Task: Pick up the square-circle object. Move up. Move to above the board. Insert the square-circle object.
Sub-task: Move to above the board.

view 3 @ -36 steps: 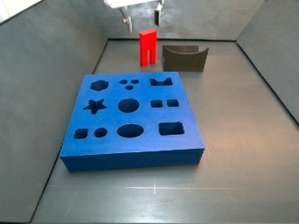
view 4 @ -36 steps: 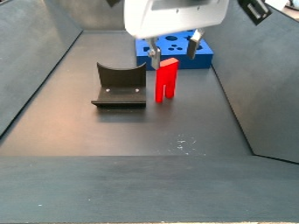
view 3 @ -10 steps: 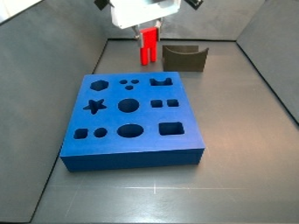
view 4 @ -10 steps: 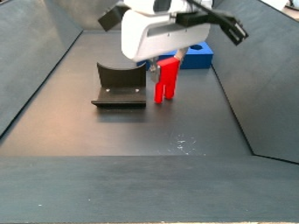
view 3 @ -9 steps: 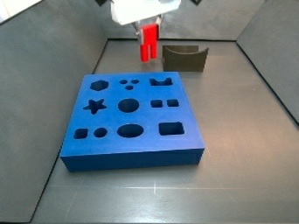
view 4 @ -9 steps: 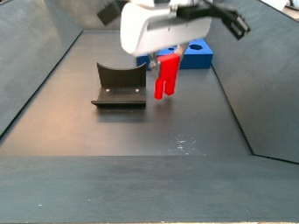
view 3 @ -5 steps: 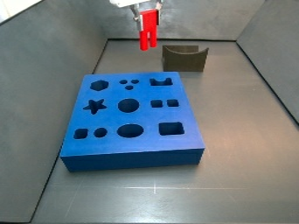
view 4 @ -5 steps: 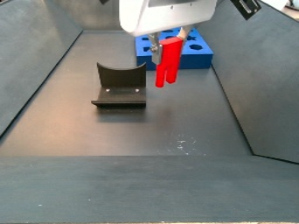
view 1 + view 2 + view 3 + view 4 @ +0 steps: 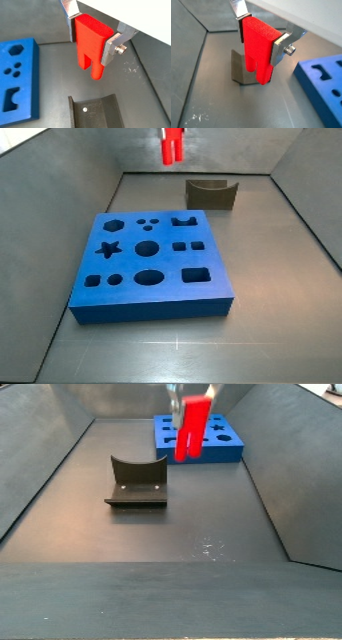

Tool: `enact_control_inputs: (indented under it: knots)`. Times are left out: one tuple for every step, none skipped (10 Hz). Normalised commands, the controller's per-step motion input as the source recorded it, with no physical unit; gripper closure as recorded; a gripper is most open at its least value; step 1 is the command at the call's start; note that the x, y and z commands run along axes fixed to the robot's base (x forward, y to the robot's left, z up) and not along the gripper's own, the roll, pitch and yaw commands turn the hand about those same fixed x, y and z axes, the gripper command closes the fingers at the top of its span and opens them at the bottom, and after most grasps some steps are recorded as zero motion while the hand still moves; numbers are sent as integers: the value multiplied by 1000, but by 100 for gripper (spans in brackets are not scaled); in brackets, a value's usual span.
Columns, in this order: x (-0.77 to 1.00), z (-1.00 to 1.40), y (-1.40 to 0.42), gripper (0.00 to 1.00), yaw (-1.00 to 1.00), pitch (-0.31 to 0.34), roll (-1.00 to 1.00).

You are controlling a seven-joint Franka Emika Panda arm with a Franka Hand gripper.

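The gripper (image 9: 92, 30) is shut on the square-circle object (image 9: 90, 47), a tall bright red block with two short prongs pointing down. The silver fingers (image 9: 281, 47) clamp its upper part in both wrist views. The block (image 9: 171, 146) hangs high above the floor at the far end, well clear of it, and also shows in a side view (image 9: 194, 429). In one side view the gripper is almost wholly out of frame above it; in the other its fingers show at the top of the block. The board (image 9: 147, 308), a thick blue slab with many shaped holes, lies on the floor to one side of the block (image 9: 258, 55), apart from it (image 9: 214, 452).
The dark fixture (image 9: 211, 193) with a curved scoop stands on the floor below and beside the held block; it also shows in a side view (image 9: 136, 481) and in a wrist view (image 9: 93, 112). Grey sloped walls enclose the floor.
The gripper has risen with the red block; the block has left the floor beside the fixture and now hangs high, with the gripper body gone out of the side views.
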Motion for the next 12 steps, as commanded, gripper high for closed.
enact_control_inputs:
  knots:
    - [7, 991, -2, 100, -35, 40, -70]
    - [13, 807, 6, 100, -32, 61, -56]
    - [18, 629, 12, 100, -30, 80, -43]
    - [19, 452, 15, 100, -28, 91, -29]
    - [14, 214, 18, 100, -24, 96, -10]
    - [-9, 351, -1000, 100, -1000, 247, 97]
    - [-5, 339, -1000, 100, -1000, 244, 101]
    - [-10, 358, -1000, 100, -1000, 255, 125]
    - [-4, 351, -1000, 100, -1000, 253, 121]
    - [1, 353, -1000, 100, -1000, 264, 136]
    - [2, 363, -1000, 100, -1000, 281, 146]
    - [6, 366, -1000, 100, -1000, 294, 150]
